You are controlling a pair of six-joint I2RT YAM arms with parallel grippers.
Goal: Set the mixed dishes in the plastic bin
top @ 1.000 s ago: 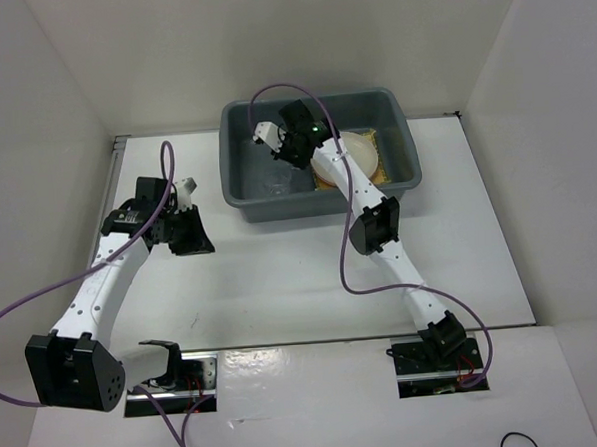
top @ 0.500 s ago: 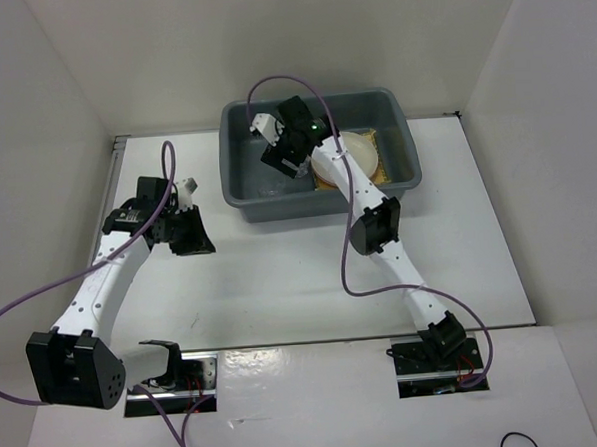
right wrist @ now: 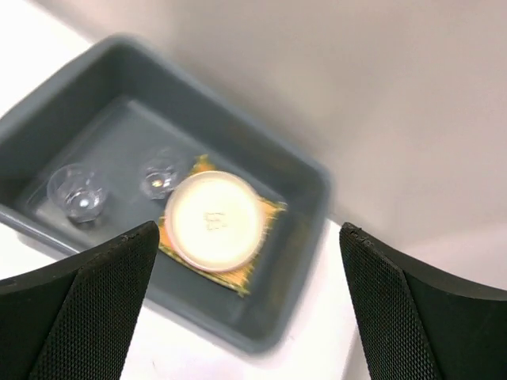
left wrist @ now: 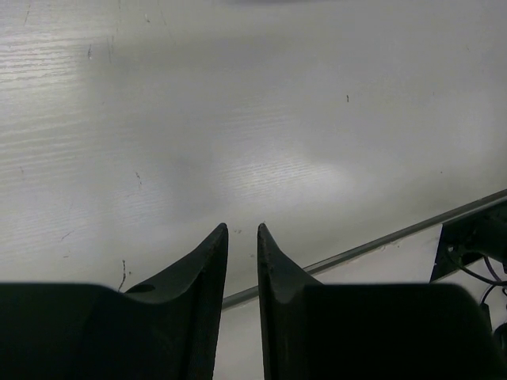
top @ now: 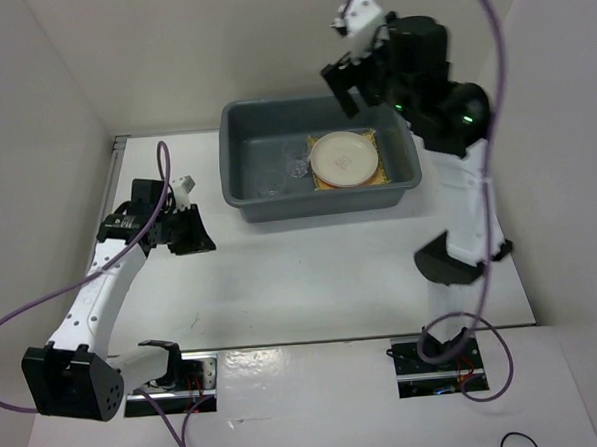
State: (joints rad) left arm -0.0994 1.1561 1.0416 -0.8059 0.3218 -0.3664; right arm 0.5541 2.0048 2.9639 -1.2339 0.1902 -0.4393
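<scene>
The plastic bin (top: 318, 203) is a dark grey tub at the back of the table. Inside it a cream plate (top: 344, 158) lies on a yellow woven mat (top: 322, 182), with a small clear cup (top: 298, 166) just to their left. The right wrist view looks down on the bin (right wrist: 273, 321), the plate (right wrist: 212, 220), the mat (right wrist: 230, 275) and two clear cups (right wrist: 76, 191) (right wrist: 161, 179). My right gripper (top: 356, 80) (right wrist: 247, 229) hangs high above the bin, open and holding nothing. My left gripper (top: 191, 235) (left wrist: 242, 228) is low over the table left of the bin, its fingers a narrow gap apart with nothing between them.
White walls close in the table on the left, back and right. A metal strip (left wrist: 372, 244) marks the table's near edge, with the arm bases and purple cables (top: 42, 302) beyond it. The right arm's column (top: 459, 235) stands right of the bin.
My right gripper has opened and risen out of the bin, up and to the right, leaving the clear cups inside. My left gripper's fingers have parted slightly; that arm has hardly moved.
</scene>
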